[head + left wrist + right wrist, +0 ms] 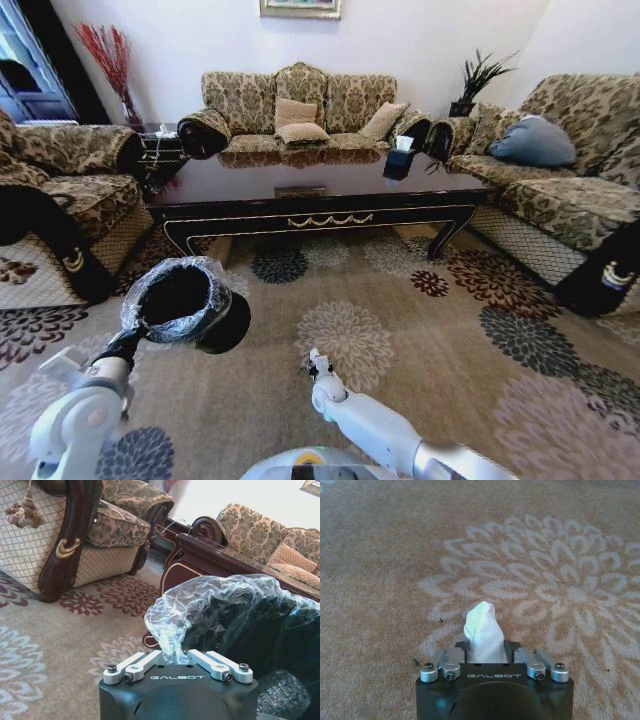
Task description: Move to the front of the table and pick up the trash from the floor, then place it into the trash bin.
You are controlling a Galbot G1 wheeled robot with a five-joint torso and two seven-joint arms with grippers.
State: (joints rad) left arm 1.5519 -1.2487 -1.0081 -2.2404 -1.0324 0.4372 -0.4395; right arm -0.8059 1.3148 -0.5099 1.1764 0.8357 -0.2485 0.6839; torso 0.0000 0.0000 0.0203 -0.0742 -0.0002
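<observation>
White paper wad is between your right gripper's closing fingers, low over the carpet. Your left gripper is clamped on the trash bin, held tilted just left of it, mouth facing you: carry leftward.

The head camera looks forward and down from high up, taking in the table and the patterned carpet before it. The left wrist camera sits close behind the trash bin, facing the table's end (well off the floor). The right wrist camera looks steeply down — shared ground is the carpet.
</observation>
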